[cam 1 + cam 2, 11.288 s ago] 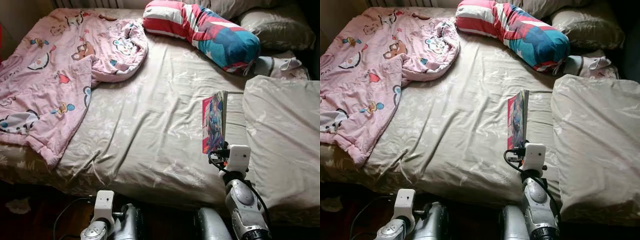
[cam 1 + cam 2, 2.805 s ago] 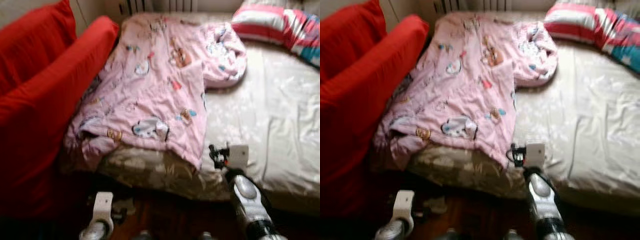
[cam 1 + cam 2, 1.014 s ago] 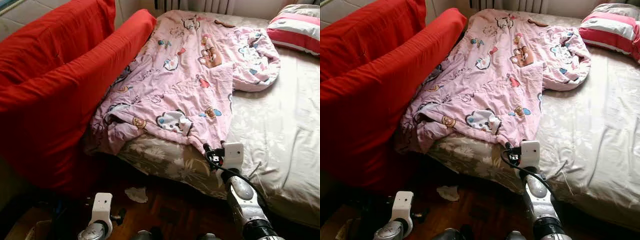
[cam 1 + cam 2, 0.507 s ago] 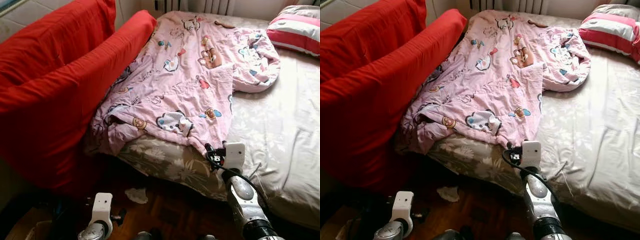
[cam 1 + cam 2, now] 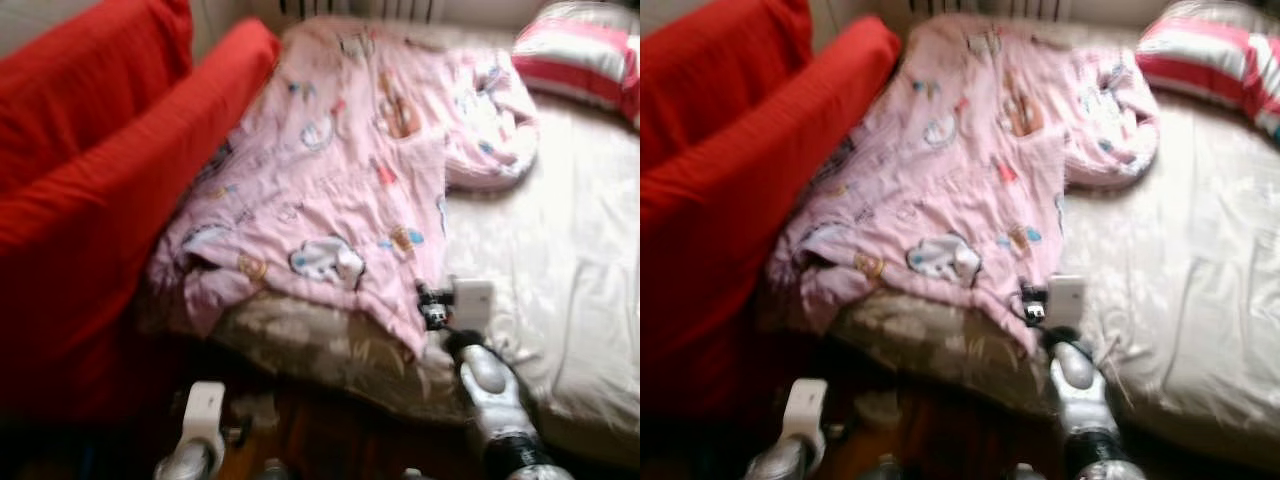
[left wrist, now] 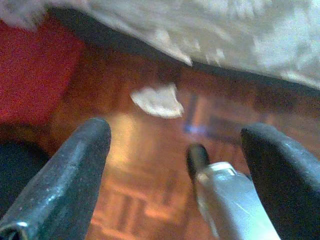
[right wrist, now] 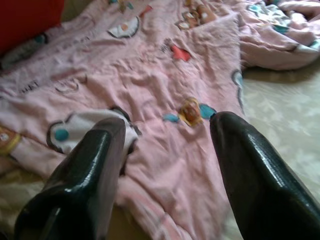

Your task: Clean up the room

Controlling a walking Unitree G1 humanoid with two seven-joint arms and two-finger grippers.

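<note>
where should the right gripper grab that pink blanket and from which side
Probably the near corner of the pink blanket, where it drapes over the bed edge in front of the right gripper. Come from the foot side, jaws open as now, straddling the hem. That edge is loose and bunched, so there is a fold to pinch; the middle lies flat against the sheet.

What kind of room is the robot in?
Most likely a bedroom. There is a bed with a rumpled pink cartoon blanket and a striped pillow, and a big red cushion beside it.
</note>
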